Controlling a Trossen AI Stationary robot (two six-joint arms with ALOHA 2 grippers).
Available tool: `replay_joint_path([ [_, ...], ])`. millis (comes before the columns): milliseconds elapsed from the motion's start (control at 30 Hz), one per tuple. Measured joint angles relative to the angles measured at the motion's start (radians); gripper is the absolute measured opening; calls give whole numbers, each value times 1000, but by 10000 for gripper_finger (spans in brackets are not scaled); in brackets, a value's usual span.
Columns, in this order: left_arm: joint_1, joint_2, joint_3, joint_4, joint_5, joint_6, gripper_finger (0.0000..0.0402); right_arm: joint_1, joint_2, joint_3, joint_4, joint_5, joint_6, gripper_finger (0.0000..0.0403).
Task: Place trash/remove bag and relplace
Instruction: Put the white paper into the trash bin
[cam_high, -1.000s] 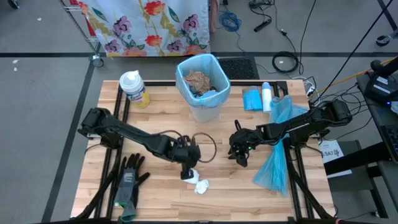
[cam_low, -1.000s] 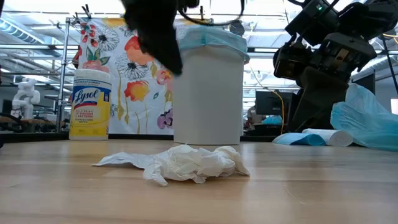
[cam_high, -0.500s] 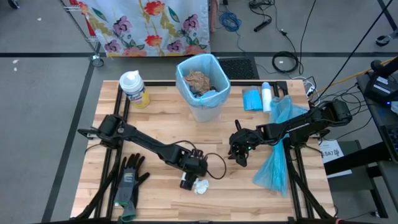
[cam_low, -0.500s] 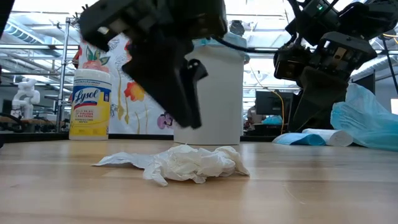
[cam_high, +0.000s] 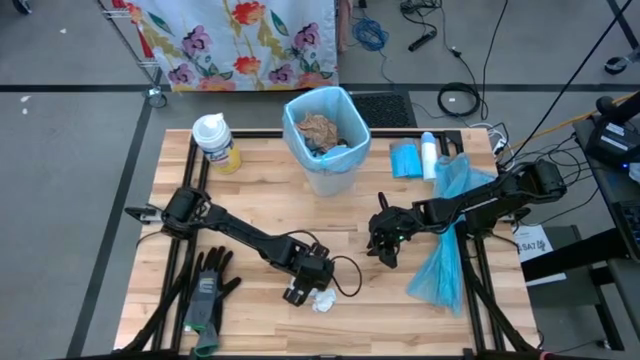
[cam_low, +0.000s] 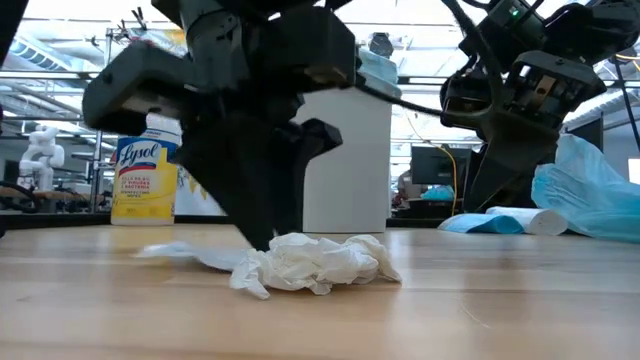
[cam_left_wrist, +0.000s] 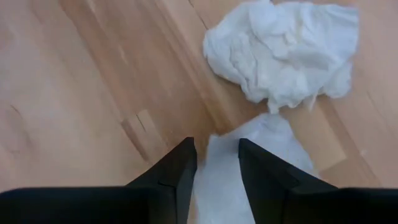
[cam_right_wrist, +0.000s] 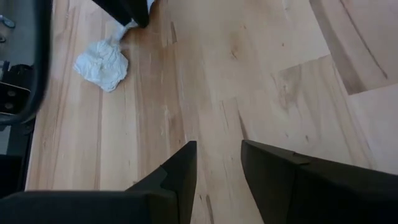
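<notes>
On the wooden tabletop (cam_high: 250, 190), the lined bin (cam_high: 325, 135) already holds brown paper. The left end effector (cam_left_wrist: 216, 163) sits low at the front, fingers narrowly parted astride a flat white tissue beside the crumpled wad. It should close on that flat tissue before lifting. The right end effector (cam_right_wrist: 217, 160) hovers mid-table, slightly parted, empty. Beyond hangs a floral curtain (cam_high: 240, 40).

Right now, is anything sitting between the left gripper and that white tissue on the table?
Nothing visible does. The left gripper is down at the table with its fingers straddling a flat edge of the white tissue; a second, crumpled tissue lies right beside it.
</notes>
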Motion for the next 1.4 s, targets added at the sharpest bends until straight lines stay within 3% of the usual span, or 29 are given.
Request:
replay_joint_path([
  [167, 0, 22, 2, 5, 13, -8, 90, -2, 0, 0, 0, 0, -2, 116],
  [367, 0, 21, 4, -40, 25, -96, 10, -1, 0, 0, 2, 2, -6, 116],
  [667, 0, -88, -1, -120, 23, -315, 2, -1, 0, 1, 8, 6, -32, 116],
  [1033, 21, -393, -1, -307, -72, -498, 1, -3, 0, 1, 16, 10, -58, 116],
  [1267, 115, -607, 4, -330, -127, -608, 0, -3, 0, 1, 29, 11, -64, 116],
  [1400, 210, -656, 67, -337, -154, -605, 0, -3, 0, 1, 32, 11, -64, 116],
])
